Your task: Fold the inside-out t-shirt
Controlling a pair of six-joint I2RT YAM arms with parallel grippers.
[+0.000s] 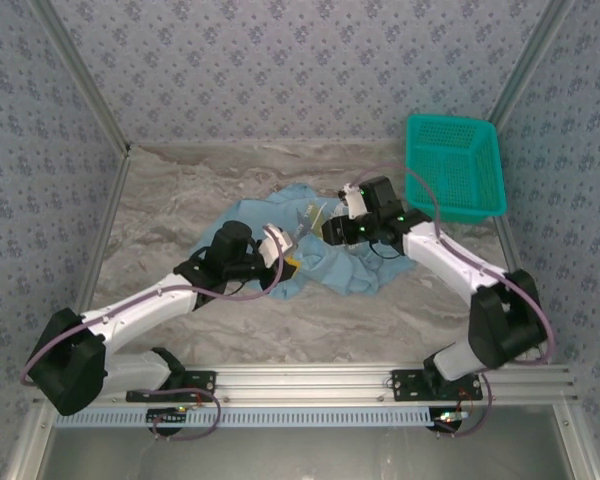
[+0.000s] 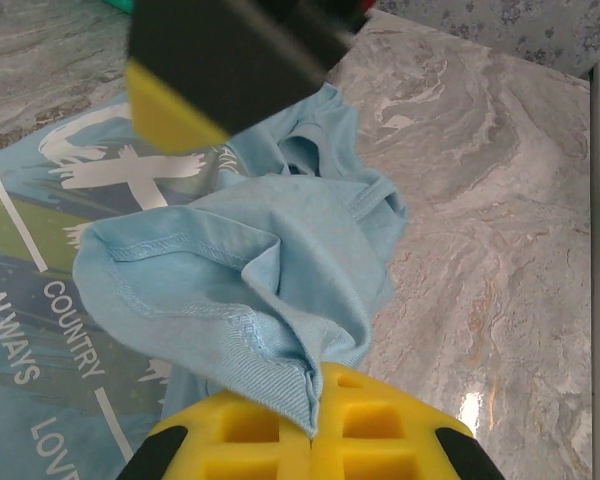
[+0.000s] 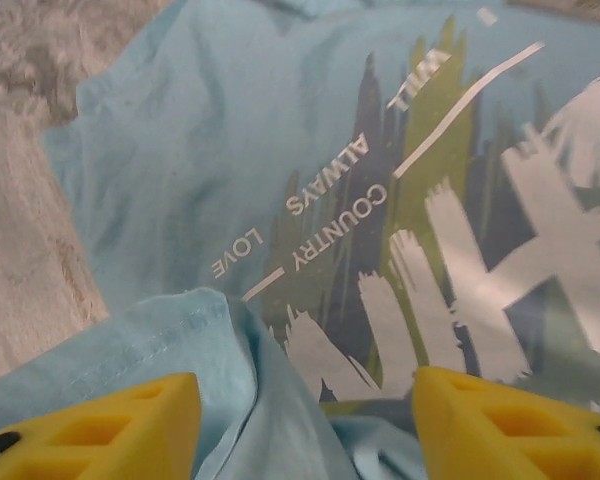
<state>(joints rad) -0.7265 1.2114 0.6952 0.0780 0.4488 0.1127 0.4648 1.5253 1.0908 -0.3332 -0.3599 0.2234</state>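
The t-shirt [image 2: 310, 270] is showing soft, matt cloth with stitched hems. The table [image 2: 480, 200] is gleaming, smooth and marbled. The basket [image 1: 480, 175] at its far right corner is looking like plastic mesh.

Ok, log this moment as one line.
left gripper shut on t-shirt | right gripper open over its print | t-shirt crumpled, not folded

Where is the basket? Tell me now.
Top view: the teal basket sits at the far right corner of the table, beside the right wall, beyond the blue t-shirt.

Arms [image 1: 145, 300]: white shells, black joints and bases.
Cables [image 1: 545, 322]: purplish, looped alongside.
Left gripper [image 2: 312, 425]: yellow fingers, square recesses, black corners.
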